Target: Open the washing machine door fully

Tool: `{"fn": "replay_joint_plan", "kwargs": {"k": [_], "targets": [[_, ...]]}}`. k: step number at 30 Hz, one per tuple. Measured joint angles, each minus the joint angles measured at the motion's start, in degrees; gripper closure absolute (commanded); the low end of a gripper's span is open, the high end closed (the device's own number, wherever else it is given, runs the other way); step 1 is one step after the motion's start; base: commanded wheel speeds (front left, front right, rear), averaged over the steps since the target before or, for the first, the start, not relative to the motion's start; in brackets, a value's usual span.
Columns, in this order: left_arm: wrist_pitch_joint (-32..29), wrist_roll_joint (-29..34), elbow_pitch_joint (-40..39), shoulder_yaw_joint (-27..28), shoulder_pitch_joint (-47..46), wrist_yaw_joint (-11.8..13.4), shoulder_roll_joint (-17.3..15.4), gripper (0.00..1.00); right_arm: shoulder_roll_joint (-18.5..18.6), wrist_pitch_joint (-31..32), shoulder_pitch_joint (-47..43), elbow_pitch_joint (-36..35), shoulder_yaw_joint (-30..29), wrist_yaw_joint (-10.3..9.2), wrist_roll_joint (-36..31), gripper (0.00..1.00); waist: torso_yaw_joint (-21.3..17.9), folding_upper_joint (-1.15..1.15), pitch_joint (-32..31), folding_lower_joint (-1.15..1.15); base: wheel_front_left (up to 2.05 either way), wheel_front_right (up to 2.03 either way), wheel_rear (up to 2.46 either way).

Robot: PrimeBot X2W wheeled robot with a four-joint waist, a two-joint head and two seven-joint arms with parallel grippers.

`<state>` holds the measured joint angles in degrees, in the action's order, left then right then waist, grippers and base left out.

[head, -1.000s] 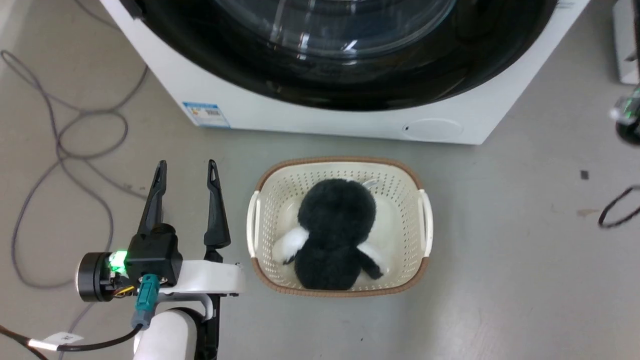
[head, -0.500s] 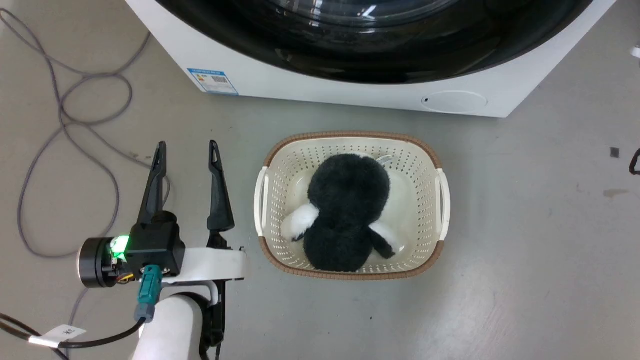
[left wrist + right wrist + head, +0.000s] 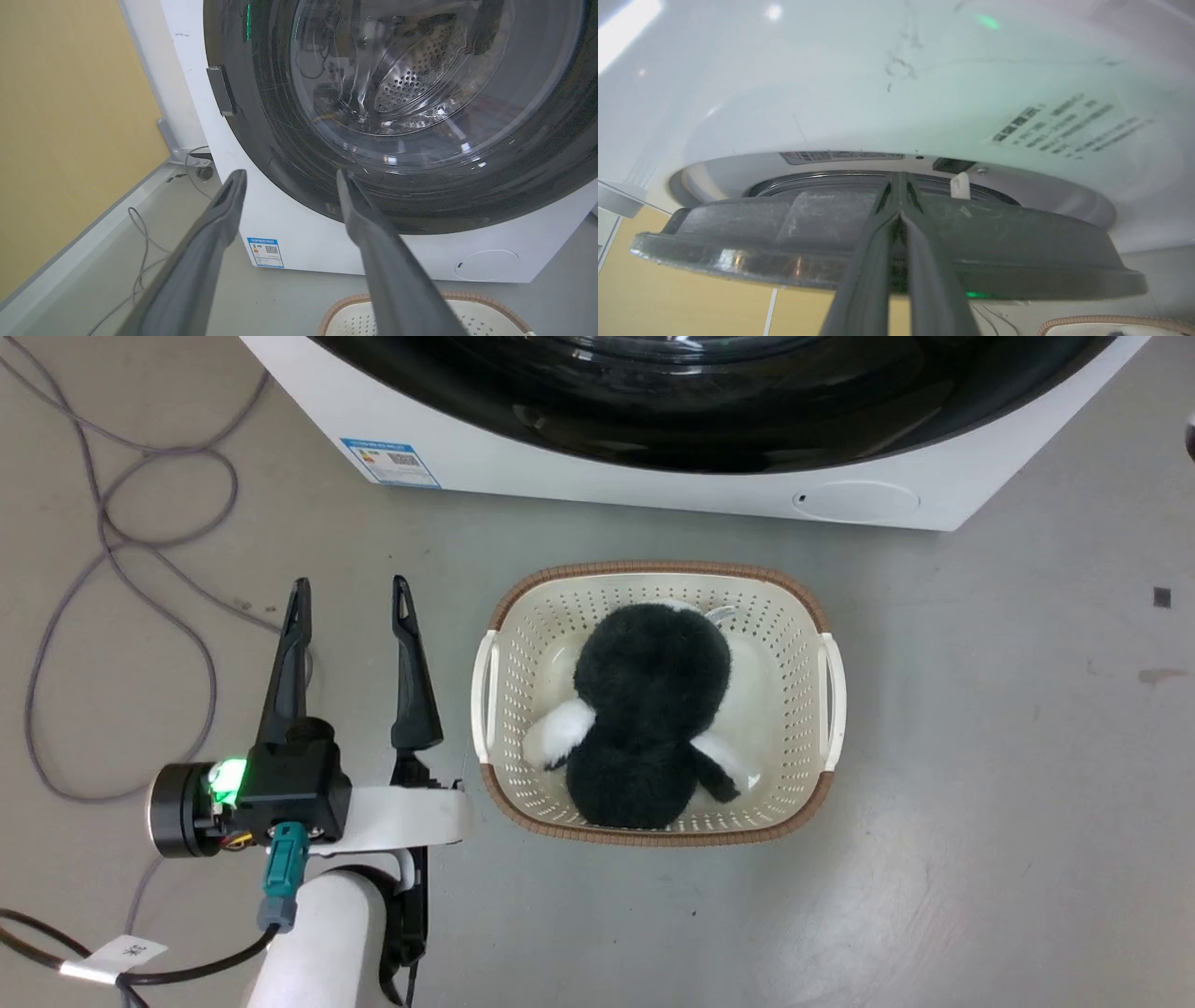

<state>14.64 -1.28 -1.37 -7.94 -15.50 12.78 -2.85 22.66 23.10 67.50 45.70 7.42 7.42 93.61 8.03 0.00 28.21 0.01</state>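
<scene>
Head view — left end effector [image 3: 351, 586] agape, empty; right end effector [image 3: 900, 179] closed, at door [image 3: 1017, 242]

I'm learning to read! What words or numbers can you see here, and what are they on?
Nothing here reads clearly.
Blue label sticker on the washing machine: print too small.
Grey print on its white front: too blurred.
Strip label by the washing machine door: too blurred.
White cable tag: mark unclear.

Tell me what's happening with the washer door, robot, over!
Left gripper open, over floor. Right gripper shut, tips at washing machine door edge. Door barely ajar. Basket on floor below.
</scene>
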Motion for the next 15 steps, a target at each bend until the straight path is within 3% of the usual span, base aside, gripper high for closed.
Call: {"fn": "replay_joint_plan", "kwargs": {"k": [9, 15], "targets": [[0.04, -0.16, 0.57, -0.11, -0.06, 0.13, 0.01, 0.00, -0.01, 3.74, -0.18, -2.53, 0.77, -0.02, 1.04, 1.00, -0.19, 0.00, -0.54, 0.00, 0.00, 0.00, 0.00], [0.04, -0.48, 1.31, 0.46, 0.77, 0.15, 0.01, 0.00, -0.20, 6.21, -5.04, -6.13, 2.26, -0.01, 0.22, 1.00, -0.86, 0.00, -3.14, 0.00, 0.00, 0.00, 0.00]]}}
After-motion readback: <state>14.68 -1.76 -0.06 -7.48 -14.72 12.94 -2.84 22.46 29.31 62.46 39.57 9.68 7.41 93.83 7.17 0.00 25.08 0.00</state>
